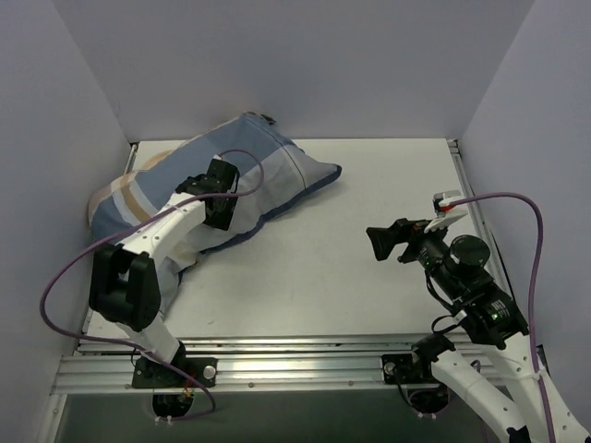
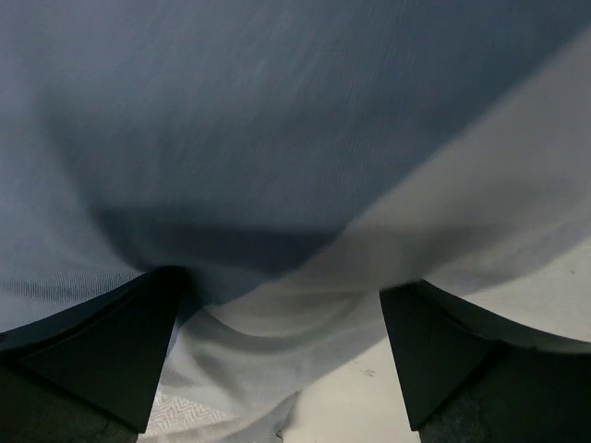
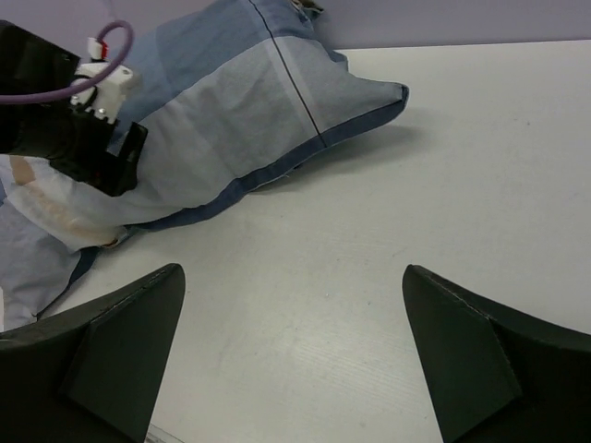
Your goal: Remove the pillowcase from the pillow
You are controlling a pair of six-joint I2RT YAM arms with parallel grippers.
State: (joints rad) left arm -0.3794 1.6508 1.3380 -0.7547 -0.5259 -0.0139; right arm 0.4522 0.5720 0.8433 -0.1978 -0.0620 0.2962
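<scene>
The pillowcase (image 1: 254, 166), blue with pale blocks and tan stripes, lies stuffed at the back left of the table; it also shows in the right wrist view (image 3: 240, 111). The pillow is almost wholly hidden inside it. A white strip under the near edge (image 1: 211, 244) may be the pillow. My left gripper (image 1: 220, 218) is open and pressed against the case's near edge. In the left wrist view (image 2: 282, 288) blue cloth (image 2: 277, 120) and pale cloth (image 2: 305, 337) fill the gap between the jaws. My right gripper (image 1: 373, 245) is open and empty above bare table, right of the case (image 3: 294, 277).
Grey walls close in the table (image 1: 369, 286) on the left, back and right. An aluminium rail (image 1: 295, 365) runs along the near edge. A loose flap of the case hangs at the near left (image 3: 37, 263). The left arm's wrist (image 3: 69, 138) lies over the case.
</scene>
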